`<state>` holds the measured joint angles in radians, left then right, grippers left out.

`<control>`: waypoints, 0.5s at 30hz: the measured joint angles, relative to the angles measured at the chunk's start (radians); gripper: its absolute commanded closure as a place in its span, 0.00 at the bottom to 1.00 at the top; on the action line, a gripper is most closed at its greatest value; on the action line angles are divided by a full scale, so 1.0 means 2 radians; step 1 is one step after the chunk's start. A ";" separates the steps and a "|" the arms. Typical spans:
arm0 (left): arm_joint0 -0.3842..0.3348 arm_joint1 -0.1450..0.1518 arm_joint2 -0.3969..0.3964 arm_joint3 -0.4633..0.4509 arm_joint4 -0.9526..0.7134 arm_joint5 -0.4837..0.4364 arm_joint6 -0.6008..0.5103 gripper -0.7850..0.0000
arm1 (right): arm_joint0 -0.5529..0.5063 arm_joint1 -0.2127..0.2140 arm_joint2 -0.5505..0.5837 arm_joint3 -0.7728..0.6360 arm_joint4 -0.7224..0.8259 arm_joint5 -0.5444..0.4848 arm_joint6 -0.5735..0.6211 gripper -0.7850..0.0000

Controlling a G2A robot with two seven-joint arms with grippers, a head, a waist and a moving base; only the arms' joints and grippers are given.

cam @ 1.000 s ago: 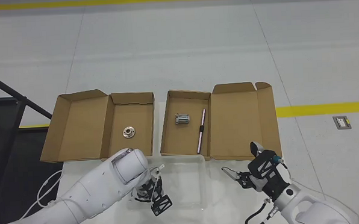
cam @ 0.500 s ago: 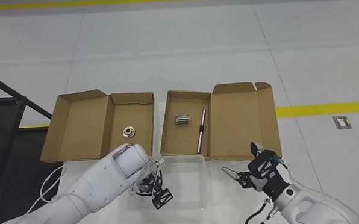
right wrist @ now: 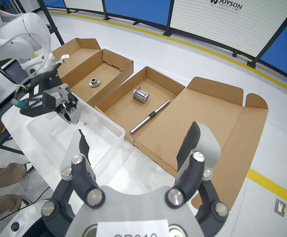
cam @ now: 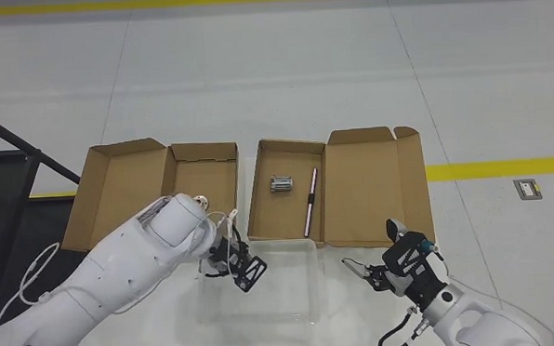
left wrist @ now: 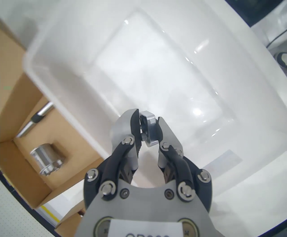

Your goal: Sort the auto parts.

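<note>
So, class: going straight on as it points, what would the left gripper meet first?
Probably the clear bin, its floor; the left gripper, shut on a metal part, points into it.

- Bright, even light falls from overhead; the pale floor (cam: 273,71) carries no hard shadows.
- Small white glints dot the clear bin (left wrist: 157,74) in the left wrist view.
- Its straight rim bows toward that view's edges.
- The flat metal part (left wrist: 149,132) between the fingers (left wrist: 124,128) shows a pale sheen.
- The steel rod (right wrist: 149,116) gleams along its length; soft shade lies inside the cardboard box (right wrist: 164,82).
</note>
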<state>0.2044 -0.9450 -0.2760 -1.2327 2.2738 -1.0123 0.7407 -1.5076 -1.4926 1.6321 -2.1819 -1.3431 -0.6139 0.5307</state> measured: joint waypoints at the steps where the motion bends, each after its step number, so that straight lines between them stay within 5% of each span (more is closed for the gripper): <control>1: 0.002 0.009 -0.010 -0.009 -0.012 0.000 -0.005 1.00 | 0.000 0.000 0.000 0.000 0.000 0.000 0.000 0.00; 11: 0.079 0.114 -0.171 -0.088 -0.144 0.036 -0.027 1.00 | 0.000 0.000 0.000 0.000 0.000 0.000 0.000 0.00; 15: 0.127 0.138 -0.235 -0.089 -0.218 0.064 -0.029 1.00 | 0.000 0.000 0.000 0.000 0.000 0.000 0.000 0.00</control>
<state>0.4592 -0.6689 -0.7455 -1.4109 1.8372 -0.8837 0.6820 -1.5076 -1.4926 1.6321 -2.1819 -1.3431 -0.6139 0.5307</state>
